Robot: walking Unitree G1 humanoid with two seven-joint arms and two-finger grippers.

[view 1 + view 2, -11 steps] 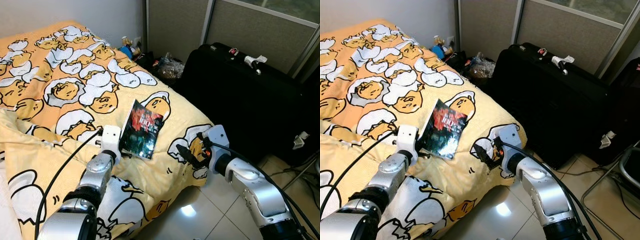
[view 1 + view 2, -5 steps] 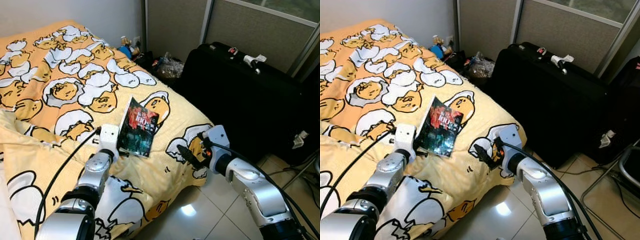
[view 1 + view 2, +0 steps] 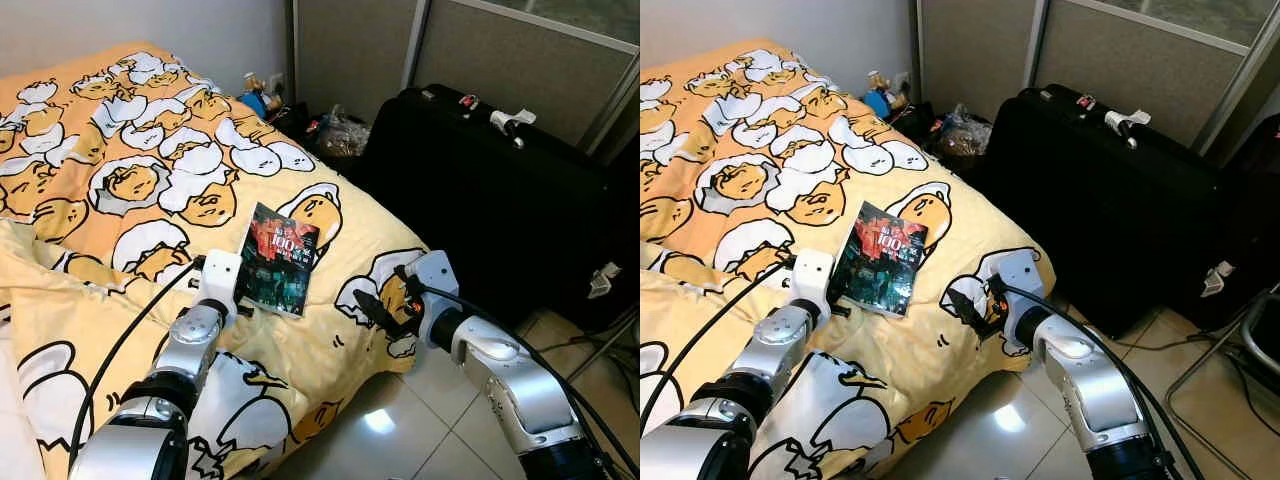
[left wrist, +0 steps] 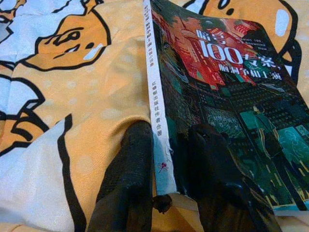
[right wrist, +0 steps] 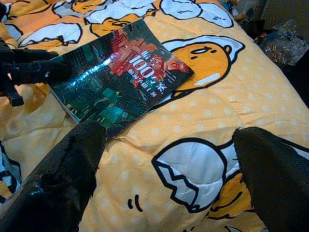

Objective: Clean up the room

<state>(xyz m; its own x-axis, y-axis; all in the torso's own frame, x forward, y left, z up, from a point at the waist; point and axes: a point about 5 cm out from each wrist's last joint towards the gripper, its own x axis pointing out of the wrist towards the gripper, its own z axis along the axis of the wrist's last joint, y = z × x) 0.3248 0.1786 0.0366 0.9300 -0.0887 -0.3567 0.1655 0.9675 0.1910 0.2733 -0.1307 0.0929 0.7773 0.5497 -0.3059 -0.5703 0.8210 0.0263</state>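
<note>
- Bed [image 3: 90, 330]: covered by an orange-yellow quilt printed with cartoon egg figures; quilt bunched into a fold along the near side.
- Suitcase [image 3: 480, 190]: large, black, lying on the floor just beside the bed's far corner; a white tag [image 3: 512, 119] near its top edge.
- Clutter [image 3: 335, 130]: crumpled wrappers and small items heaped on the floor between bed and wall; a small blue and yellow figure [image 3: 255, 98] by the wall.
- Floor [image 3: 400, 430]: pale glossy tiles beside the bed; cables [image 3: 590, 350] trail near the suitcase.
- Book [image 3: 278, 258]: paperback, glossy dark cover with a red and teal city scene and the white number "100"; white spine with printed characters. Located near the bed's edge, cover up, spine edge lifted slightly off the quilt.
- Left hand [image 4: 161, 176]: pinching the book at the lower end of its spine, one finger [image 4: 128, 183] on the quilt side and the other on the cover.
- Right hand [image 3: 372, 305]: fingers spread wide, hovering over the quilt at the bed's corner, near the book but apart from it.
</note>
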